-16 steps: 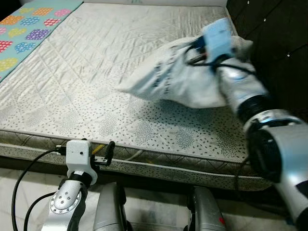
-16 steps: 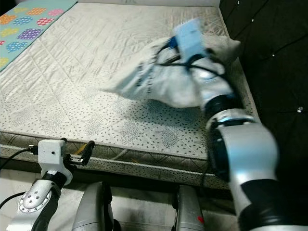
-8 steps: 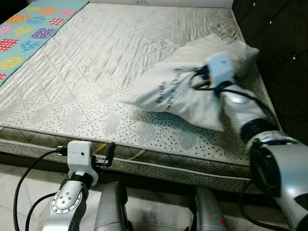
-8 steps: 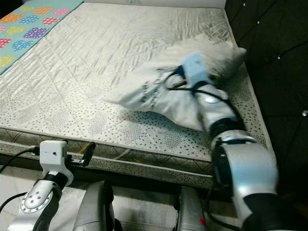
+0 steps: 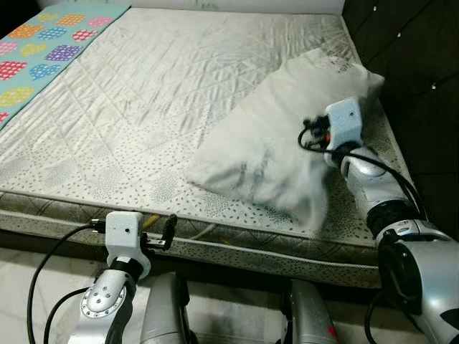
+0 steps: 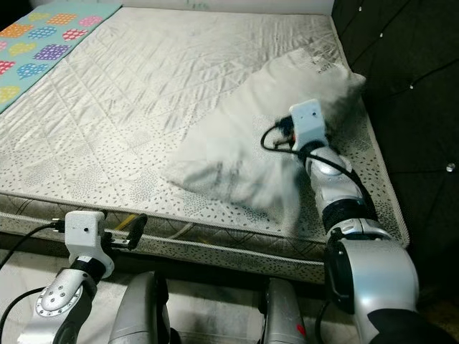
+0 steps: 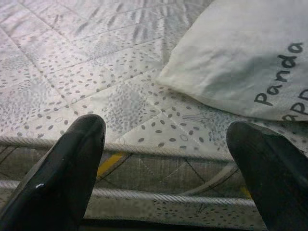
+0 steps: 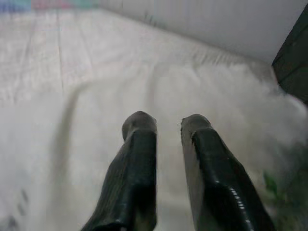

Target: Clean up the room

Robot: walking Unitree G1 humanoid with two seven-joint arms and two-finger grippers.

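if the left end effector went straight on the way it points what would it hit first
Probably the mattress edge, just ahead of the open left end effector; the white pillow lies further on, though depth is uncertain.

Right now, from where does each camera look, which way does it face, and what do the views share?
Left eye view: on the head, looking down at the mattress and pillow; both arms show.
Right eye view: beside it, same scene, slightly shifted.
Left wrist view: low at the mattress edge, looking along the open left pincer toward the pillow's corner.
Right wrist view: above the pillow, along the right pincer, its fingers nearly together.
Shared: all four views show the pillow and mattress.
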